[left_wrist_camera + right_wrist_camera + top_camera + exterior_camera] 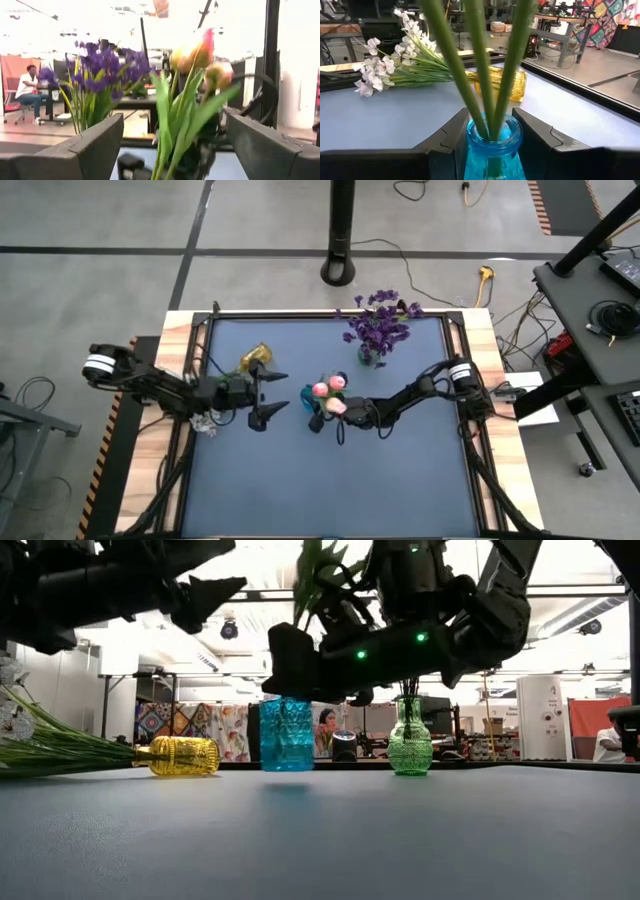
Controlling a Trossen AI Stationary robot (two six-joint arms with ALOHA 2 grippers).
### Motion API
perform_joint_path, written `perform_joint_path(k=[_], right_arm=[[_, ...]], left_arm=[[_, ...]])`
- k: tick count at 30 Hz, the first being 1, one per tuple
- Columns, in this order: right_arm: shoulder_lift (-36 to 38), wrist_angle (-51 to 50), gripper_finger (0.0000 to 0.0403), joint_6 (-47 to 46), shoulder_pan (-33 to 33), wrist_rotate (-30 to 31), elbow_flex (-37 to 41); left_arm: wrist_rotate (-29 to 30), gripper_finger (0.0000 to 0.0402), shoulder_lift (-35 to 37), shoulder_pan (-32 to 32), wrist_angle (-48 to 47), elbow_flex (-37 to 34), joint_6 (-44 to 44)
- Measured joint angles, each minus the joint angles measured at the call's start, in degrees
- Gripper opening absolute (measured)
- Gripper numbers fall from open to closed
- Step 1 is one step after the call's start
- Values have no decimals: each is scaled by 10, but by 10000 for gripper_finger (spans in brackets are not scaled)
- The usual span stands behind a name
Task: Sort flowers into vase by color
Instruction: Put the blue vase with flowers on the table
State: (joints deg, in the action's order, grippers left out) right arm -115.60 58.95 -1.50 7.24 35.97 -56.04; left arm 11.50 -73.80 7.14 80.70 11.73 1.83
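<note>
Here the pink tulips (328,388) stand with their stems down in the blue vase (492,145), and the right gripper (492,132) is closed around the vase's neck just below its mouth. The stems look light, thin and springy, so a hold low on the bunch probably steers them best. The left gripper (268,392) hovers near the toppled yellow vase (255,358) with the white sprigs (395,62), jaws wide apart.
</note>
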Motion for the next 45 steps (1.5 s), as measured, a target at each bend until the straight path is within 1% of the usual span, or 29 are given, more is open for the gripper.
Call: perform_joint_path(k=[12,15,19,22,27,35,42,45], right_arm=[[-24,-8,125,-9,-36,0,-35],[-32,-24,125,-14,-46,1,-52],[-47,-32,125,-30,-60,6,-70],[-56,-31,125,-32,-69,13,-84],[-65,-36,125,-29,-84,35,-95],[-63,-42,125,-55,-116,37,-88],[-63,-44,126,-55,-127,36,-88],[-63,-46,132,-54,-127,36,-88]], left_arm=[[1,332,92,0,-2,-3,21],[1,332,111,0,-3,-3,26],[30,332,130,0,-3,-3,44],[47,332,139,0,-2,-3,57],[47,332,143,0,-1,-2,67],[47,332,145,0,-3,-2,67],[47,332,145,0,-7,-2,67],[47,332,145,0,-7,-2,67]])
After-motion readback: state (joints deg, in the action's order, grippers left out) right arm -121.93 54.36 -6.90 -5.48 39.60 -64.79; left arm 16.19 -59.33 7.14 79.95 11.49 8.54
